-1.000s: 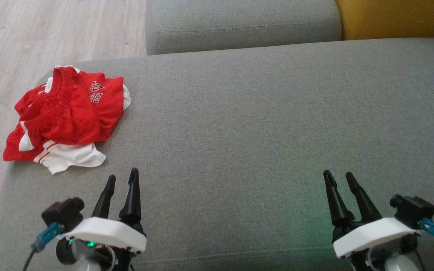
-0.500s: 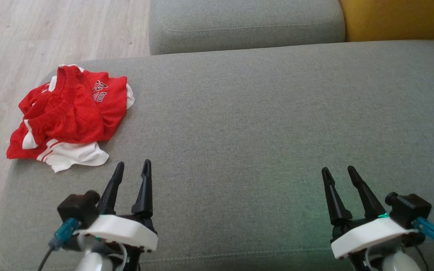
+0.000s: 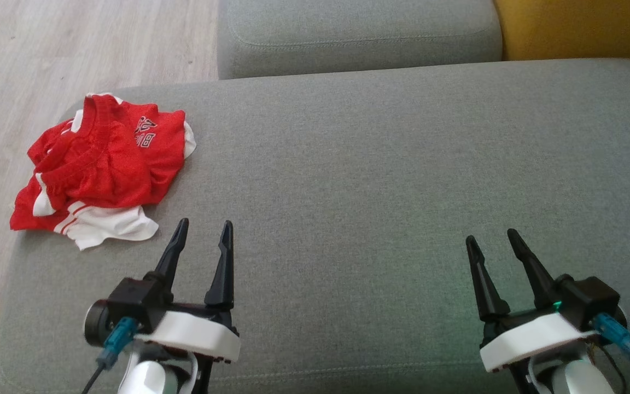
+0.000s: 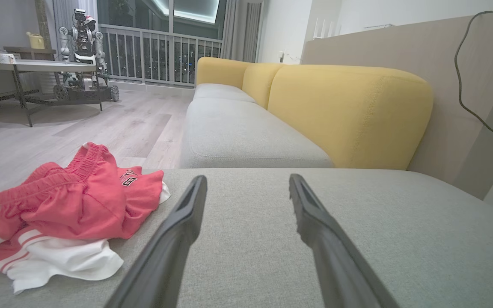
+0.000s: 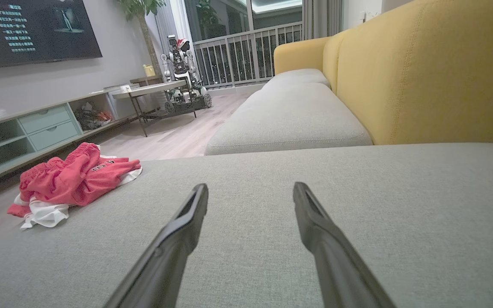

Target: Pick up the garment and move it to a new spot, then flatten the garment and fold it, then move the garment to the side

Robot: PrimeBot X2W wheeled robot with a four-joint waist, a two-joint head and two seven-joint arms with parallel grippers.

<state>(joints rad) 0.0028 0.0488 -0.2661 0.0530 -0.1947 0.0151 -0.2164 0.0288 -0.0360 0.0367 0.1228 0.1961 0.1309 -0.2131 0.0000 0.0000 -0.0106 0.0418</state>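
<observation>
Two end effectors reach in over the near edge of the broad grey woven-fabric sofa cushion (image 3: pixel 380 164). At the cushion's far left corner lies the crumpled red-and-white mesh garment (image 3: pixel 101 169), bunched in soft folds, with a gathered waistband and a white striped hem. At the cushion's front left, near the garment, the left end effector (image 3: pixel 204 224) points two tapered dark fingers forward, spread and empty. At the front right, the right end effector (image 3: pixel 489 236) is likewise spread, holding nothing.

Bare cushion (image 3: pixel 359 164) ahead offers open passage; garment (image 3: pixel 101 169) bunched far left.
</observation>
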